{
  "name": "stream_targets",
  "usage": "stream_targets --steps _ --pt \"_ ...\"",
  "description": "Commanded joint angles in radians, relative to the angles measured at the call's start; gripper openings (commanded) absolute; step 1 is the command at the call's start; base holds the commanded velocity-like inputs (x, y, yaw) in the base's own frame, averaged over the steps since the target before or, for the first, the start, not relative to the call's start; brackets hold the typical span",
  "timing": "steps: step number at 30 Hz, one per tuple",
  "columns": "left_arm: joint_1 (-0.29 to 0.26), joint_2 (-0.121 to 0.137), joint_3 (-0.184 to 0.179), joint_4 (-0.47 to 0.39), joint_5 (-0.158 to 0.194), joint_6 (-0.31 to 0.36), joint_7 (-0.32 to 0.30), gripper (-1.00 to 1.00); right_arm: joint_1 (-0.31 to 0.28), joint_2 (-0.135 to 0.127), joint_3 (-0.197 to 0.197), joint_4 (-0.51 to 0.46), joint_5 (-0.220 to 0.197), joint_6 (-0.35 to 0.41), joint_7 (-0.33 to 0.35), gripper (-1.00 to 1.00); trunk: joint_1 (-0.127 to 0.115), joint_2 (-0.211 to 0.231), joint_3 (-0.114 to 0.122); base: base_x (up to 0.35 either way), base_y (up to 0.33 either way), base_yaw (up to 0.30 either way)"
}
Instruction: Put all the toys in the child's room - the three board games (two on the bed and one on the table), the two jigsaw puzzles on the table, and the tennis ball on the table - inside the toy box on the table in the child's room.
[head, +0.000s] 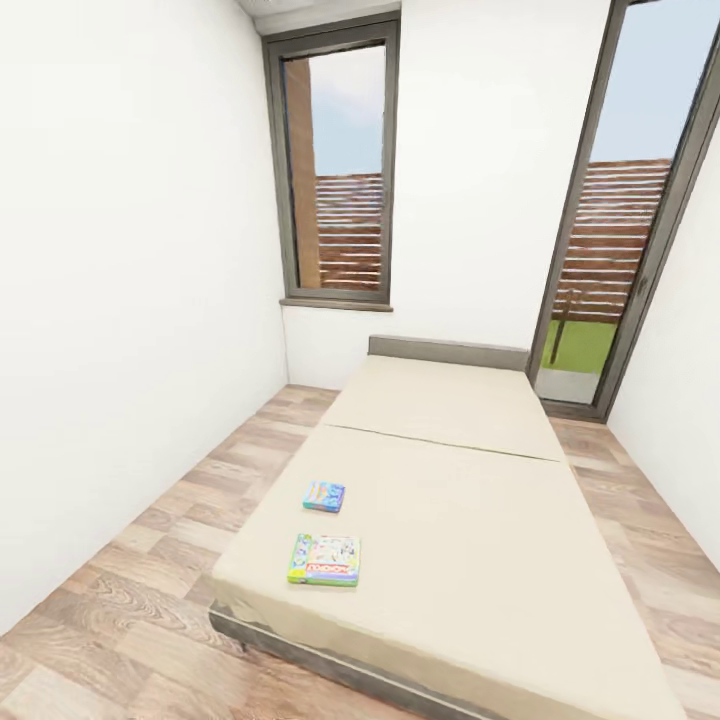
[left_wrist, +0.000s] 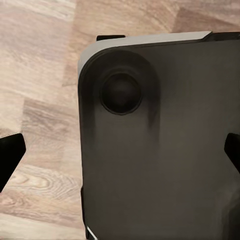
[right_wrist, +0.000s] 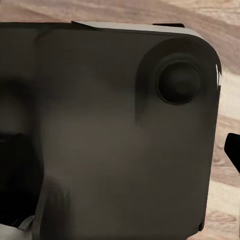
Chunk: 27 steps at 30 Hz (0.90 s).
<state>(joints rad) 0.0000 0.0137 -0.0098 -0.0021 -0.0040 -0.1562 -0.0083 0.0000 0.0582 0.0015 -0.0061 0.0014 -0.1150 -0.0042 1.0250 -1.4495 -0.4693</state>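
Two board games lie on the beige bed (head: 470, 540) near its front left corner. One is a small blue box (head: 324, 496). The other, a larger box with a green edge and a pale printed cover (head: 325, 560), lies just nearer to me. Both lie flat and apart from each other. In the left wrist view my left gripper (left_wrist: 120, 155) is open, with its dark fingertips (left_wrist: 10, 155) at the frame's sides over my dark base and the wood floor. My right gripper (right_wrist: 120, 150) likewise hangs open over the base, holding nothing. The table, toy box, jigsaw puzzles and tennis ball are out of view.
A grey headboard (head: 448, 352) closes the bed's far end, against a white wall with a tall window (head: 340, 170). A glass door (head: 620, 230) stands at the far right. Wood-plank floor (head: 150, 560) runs along the bed's left side, bounded by a white wall (head: 120, 300).
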Motion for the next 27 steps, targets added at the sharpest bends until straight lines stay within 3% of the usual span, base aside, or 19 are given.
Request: stream_targets --steps 1,17,27 --pt "0.000 0.000 -0.001 0.000 0.000 -0.003 -0.001 1.00 0.000 0.000 0.000 0.000 0.000 -0.003 0.000 1.00 0.000 0.000 -0.001 0.002 0.061 0.267" --pt "0.000 0.002 -0.001 0.000 -0.001 -0.005 -0.001 1.00 0.000 0.000 0.000 0.000 0.000 -0.002 0.000 1.00 0.000 0.000 -0.001 0.150 0.119 0.277" --pt "0.000 0.001 -0.001 0.000 -0.001 -0.011 -0.001 1.00 0.000 0.000 -0.001 0.000 0.000 -0.002 0.000 1.00 0.000 0.000 -0.005 0.038 0.029 0.279"
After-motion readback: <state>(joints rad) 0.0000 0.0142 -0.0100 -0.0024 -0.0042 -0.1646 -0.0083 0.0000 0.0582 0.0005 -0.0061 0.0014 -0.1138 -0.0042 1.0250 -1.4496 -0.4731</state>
